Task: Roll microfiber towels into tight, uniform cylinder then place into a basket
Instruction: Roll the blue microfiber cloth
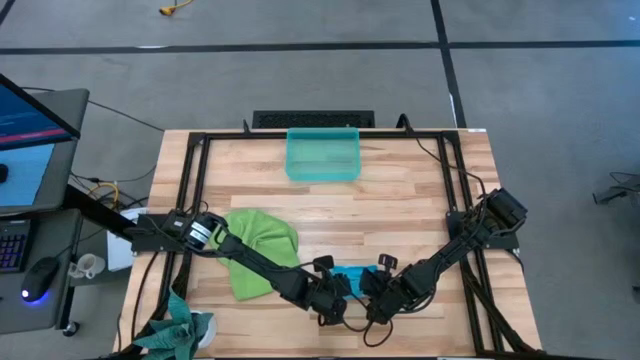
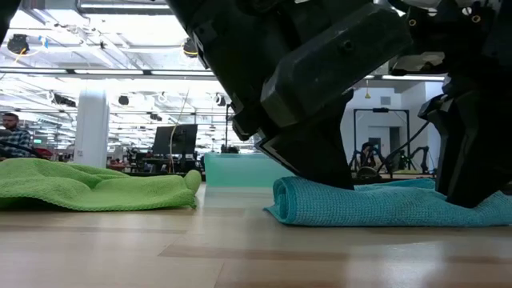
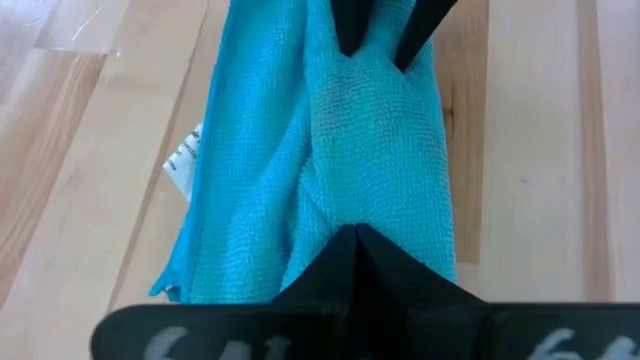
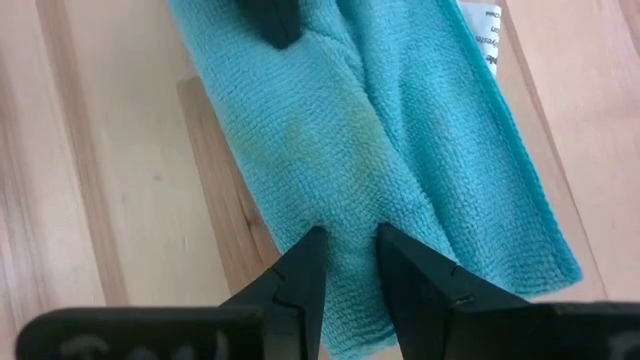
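Both claws pinching the blue towel at the near edge of the worktop.

The pale butcher-block wooden worktop (image 1: 400, 200) carries everything. The lime green microfiber towel (image 1: 258, 250) lies crumpled and loose toward the left side, under the left arm. The small translucent teal-green plastic basket (image 1: 322, 155) sits at the far edge, well apart from both towels. The bright sky blue microfiber towel (image 1: 356, 277) lies folded into a long band near the front edge, between the two arms, its white label (image 3: 183, 160) poking out at one side. The left claw (image 3: 356, 240) is closed tight on a fold at one end of it. The right claw (image 4: 347, 245) stands narrow, nipping a ridge of the blue cloth at the other end.
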`<state>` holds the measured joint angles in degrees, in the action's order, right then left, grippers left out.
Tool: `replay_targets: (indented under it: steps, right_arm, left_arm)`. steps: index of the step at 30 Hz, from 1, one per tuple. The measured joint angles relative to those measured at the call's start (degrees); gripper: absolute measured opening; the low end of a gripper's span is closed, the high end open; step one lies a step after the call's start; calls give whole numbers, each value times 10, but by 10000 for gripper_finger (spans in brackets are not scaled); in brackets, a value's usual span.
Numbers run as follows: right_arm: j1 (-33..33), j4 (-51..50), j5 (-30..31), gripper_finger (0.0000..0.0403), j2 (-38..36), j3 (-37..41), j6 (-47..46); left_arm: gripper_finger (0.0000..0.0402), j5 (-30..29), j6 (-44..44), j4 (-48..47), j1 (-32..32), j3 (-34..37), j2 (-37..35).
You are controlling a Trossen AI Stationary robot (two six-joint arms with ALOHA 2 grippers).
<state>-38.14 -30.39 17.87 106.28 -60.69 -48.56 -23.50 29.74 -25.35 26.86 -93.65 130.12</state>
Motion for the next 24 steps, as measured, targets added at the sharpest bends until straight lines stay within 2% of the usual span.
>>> replay_targets:
  steps: [10,17,24]
  right_arm:
    - [0,13,2,118,0,0,0]
    - [0,13,3,118,0,0,4]
    - [-1,13,4,118,0,0,4]
  left_arm:
    - [0,9,25,-29,0,0,0]
    - [0,6,-5,-21,0,-5,1]
    - [35,5,-23,-13,0,-4,2]
